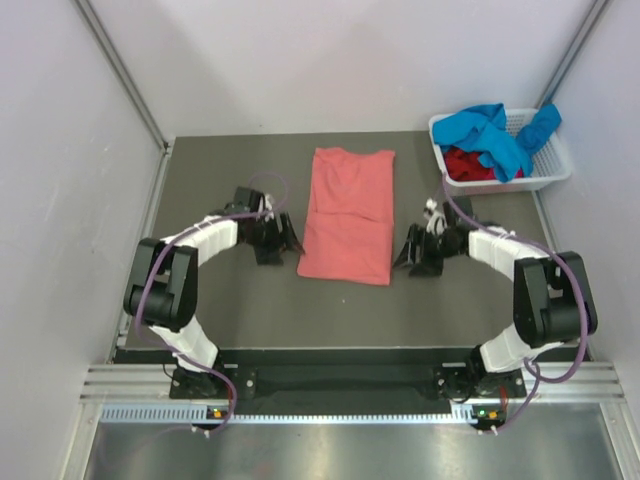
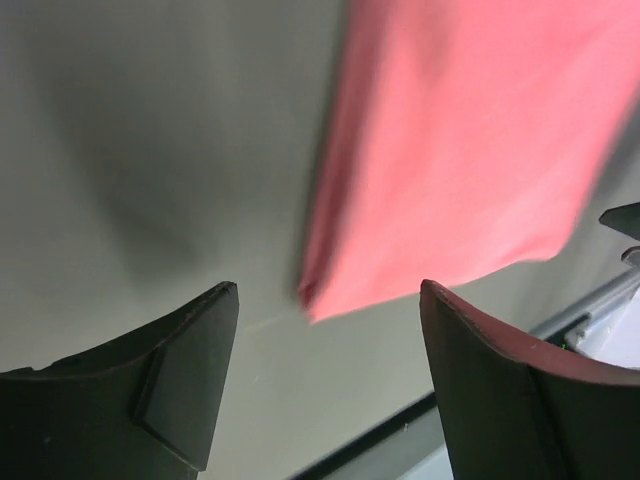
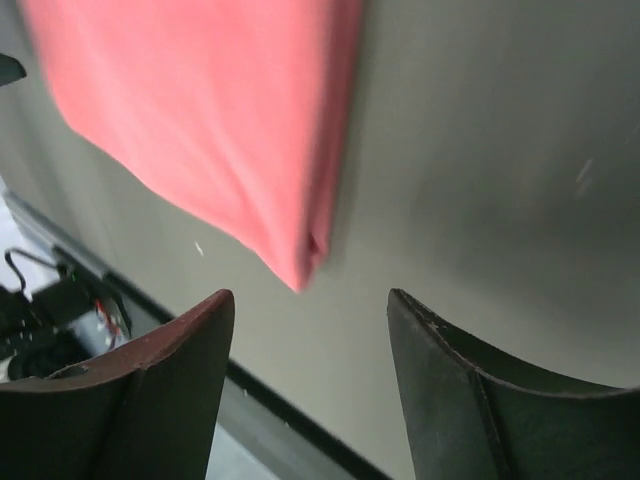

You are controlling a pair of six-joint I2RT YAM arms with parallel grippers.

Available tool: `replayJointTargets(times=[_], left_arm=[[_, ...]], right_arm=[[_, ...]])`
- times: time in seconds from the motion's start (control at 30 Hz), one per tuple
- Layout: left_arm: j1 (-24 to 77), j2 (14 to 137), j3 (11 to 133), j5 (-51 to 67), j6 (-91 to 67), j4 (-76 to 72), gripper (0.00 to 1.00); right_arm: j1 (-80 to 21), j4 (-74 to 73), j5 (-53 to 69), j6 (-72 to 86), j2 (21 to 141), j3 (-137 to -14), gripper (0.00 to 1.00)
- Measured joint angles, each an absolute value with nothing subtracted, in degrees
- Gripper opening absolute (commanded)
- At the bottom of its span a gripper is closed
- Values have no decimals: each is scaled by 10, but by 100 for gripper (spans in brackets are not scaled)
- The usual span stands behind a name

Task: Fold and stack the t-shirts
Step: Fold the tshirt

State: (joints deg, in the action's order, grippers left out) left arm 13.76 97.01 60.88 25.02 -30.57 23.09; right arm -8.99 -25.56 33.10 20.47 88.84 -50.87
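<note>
Salmon-pink cloth t-shirt (image 1: 347, 215): laid flat as a long folded panel at the middle of the table, its long sides running away from the arm bases; it is flanked by the two grippers and touched by neither.
Left gripper (image 1: 280, 240): held low over the table just beside the shirt's near left corner; the jaws are spread apart and nothing is gripped.
Left wrist view: the two dark fingers (image 2: 190, 370) are seen wide apart above bare table, with the shirt's corner lying beyond the gap between them.
Right gripper (image 1: 415, 250): held low just beside the shirt's near right corner; the jaws are likewise spread and empty.
Right wrist view: the shirt's corner is seen ahead of the separated fingers (image 3: 450, 390), clear of both; a folded double edge is shown at that corner.
Dark grey table (image 1: 220, 180): the shirt and the basket are borne on it.
White slotted plastic basket (image 1: 555, 165): placed at the far right corner of the table, well apart from the pink shirt.
Bright blue t-shirt (image 1: 490, 130): heaped crumpled in the basket and draped over its rim.
Dark red t-shirt (image 1: 465, 165): bunched in the basket, partly covered by the blue one.
</note>
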Motion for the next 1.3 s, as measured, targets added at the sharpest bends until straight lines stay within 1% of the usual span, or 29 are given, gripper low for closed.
replayJointTargets(times=[0.1, 0.17, 0.47, 0.67, 0.73, 0.77, 0.87, 0.9, 0.93, 1.1, 1.2, 1.3], left_arm=[[139, 971, 533, 279, -346, 225, 72], [143, 965, 523, 281, -370, 218, 70], [172, 962, 507, 242, -495, 192, 65], [180, 964, 500, 234, -546, 180, 55], [180, 969, 501, 235, -556, 180, 53], [180, 971, 502, 236, -559, 180, 51], [181, 976, 502, 236, -565, 177, 46], [181, 977, 502, 236, -567, 176, 40], [181, 978, 502, 236, -568, 175, 38], [181, 991, 505, 247, -569, 166, 33], [181, 995, 507, 249, -569, 164, 28], [181, 998, 507, 249, -566, 162, 23]], right_arm=[[-100, -212, 343, 242, 884, -421, 58], [-100, -183, 365, 276, 873, -385, 57], [-105, -33, 366, 405, 836, -300, 55], [-112, 32, 365, 458, 857, -289, 50], [-115, 44, 364, 468, 863, -289, 50], [-116, 47, 363, 472, 864, -289, 50], [-123, 53, 357, 479, 864, -289, 50], [-124, 54, 355, 481, 864, -289, 50], [-127, 56, 353, 482, 864, -289, 50], [-141, 69, 345, 490, 867, -288, 50], [-142, 80, 342, 496, 867, -282, 48], [-143, 89, 343, 497, 877, -283, 38]])
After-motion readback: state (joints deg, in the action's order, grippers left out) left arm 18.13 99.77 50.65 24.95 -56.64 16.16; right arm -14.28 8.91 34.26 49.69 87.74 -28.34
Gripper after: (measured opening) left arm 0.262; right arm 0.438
